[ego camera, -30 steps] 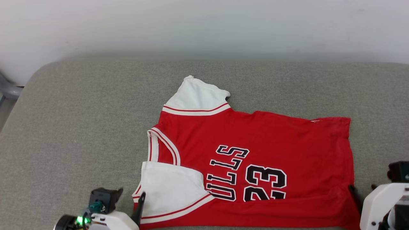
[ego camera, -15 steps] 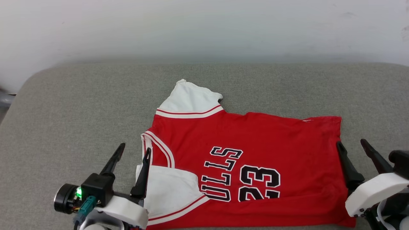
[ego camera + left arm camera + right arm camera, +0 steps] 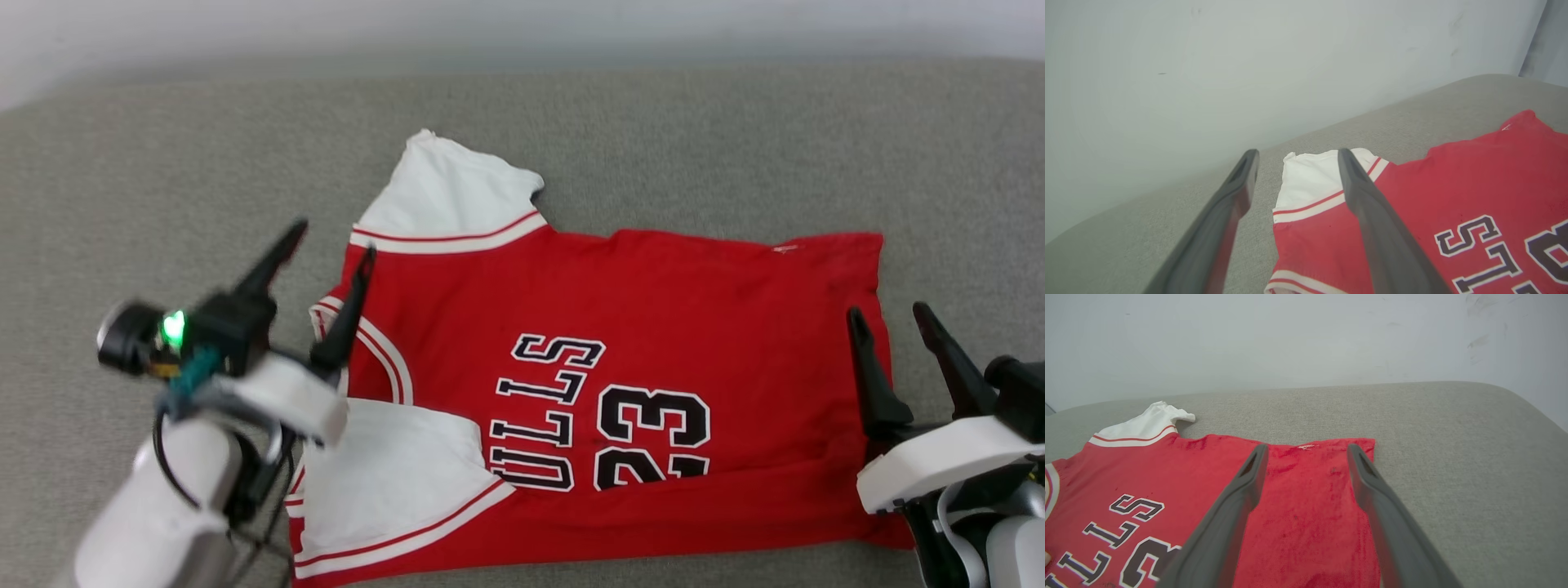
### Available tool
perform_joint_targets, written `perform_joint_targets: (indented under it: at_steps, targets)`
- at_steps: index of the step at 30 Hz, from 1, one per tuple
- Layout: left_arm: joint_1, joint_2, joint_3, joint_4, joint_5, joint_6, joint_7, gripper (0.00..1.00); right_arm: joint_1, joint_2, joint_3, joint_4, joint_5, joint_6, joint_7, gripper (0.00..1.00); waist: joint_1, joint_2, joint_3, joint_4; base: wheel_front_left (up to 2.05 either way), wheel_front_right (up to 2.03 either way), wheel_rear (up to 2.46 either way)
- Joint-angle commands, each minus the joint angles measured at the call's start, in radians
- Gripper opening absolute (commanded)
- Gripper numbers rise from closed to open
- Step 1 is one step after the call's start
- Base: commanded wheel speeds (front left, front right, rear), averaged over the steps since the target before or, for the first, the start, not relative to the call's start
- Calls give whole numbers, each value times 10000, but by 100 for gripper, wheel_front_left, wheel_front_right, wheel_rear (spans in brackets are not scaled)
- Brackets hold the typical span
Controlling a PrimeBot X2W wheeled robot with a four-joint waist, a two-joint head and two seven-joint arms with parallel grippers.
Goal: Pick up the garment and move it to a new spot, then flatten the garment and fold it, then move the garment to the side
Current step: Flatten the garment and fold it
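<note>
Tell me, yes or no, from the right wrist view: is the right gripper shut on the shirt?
No: the right gripper is open, fingers wide apart, the shirt showing red between them.

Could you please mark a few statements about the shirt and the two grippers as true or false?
1. The garment lies on the grey cushion with its print facing up. True.
2. The left gripper is shut on a white sleeve. False: it is open, holding nothing.
3. The near sleeve is folded over the red front, hiding the start of the lettering. True.
4. The right gripper is at the collar end. False: it is open at the hem end.
</note>
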State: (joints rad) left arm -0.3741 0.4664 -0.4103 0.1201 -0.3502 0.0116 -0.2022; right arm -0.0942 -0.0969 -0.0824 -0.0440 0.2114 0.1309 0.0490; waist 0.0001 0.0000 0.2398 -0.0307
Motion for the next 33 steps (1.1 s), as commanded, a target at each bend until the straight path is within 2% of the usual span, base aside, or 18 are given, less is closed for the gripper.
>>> perform_joint_targets:
  at_steps: [1, 3, 5, 9, 13, 19, 27, 33]
  targets:
    - [-573, 58, -26, 158, -98, -247, 329, 100, -255, 34, 40, -91, -26, -6, -38, 100, -1, 0, 634, -229, 0, 0, 0]
    - [-1469, 445, -250, 436, 84, -741, 1015, 100, -438, 60, 161, -171, -92, -6, -58, 100, -1, 0, 1010, -399, 0, 0, 0]
    - [-2374, 721, -343, 664, 64, -1032, 1623, 100, -659, 86, 238, -311, -121, -6, -78, 100, -1, 0, 1384, -587, 0, 0, 0]
    - [-4049, 1212, -720, 1096, -216, -1338, 3016, 100, -998, 200, 319, -633, -170, -7, -206, 100, -1, 0, 2074, -883, 0, 0, 0]
    - [-5637, 1750, -1531, 1441, -582, -1410, 4123, 100, -1246, 283, 552, -849, -175, -7, -295, 100, -1, 0, 2565, -1185, 0, 0, 0]
    - [-7496, 2413, -2882, 2068, -1925, -1415, 6029, 100, -1583, 320, 691, -956, -261, -7, -400, 100, -1, 0, 3084, -1430, 0, 0, 0]
    - [-8681, 2621, -3648, 2816, -3288, -1417, 7622, 100, -1813, 369, 941, -1022, -216, -7, -499, 100, -1, 0, 3599, -1694, 0, 0, 0]
    - [-9143, 2606, -3880, 3573, -3491, -1418, 7930, 100, -1972, 384, 1111, -1025, -204, -7, -609, 100, -1, 0, 3912, -1898, 0, 0, 0]
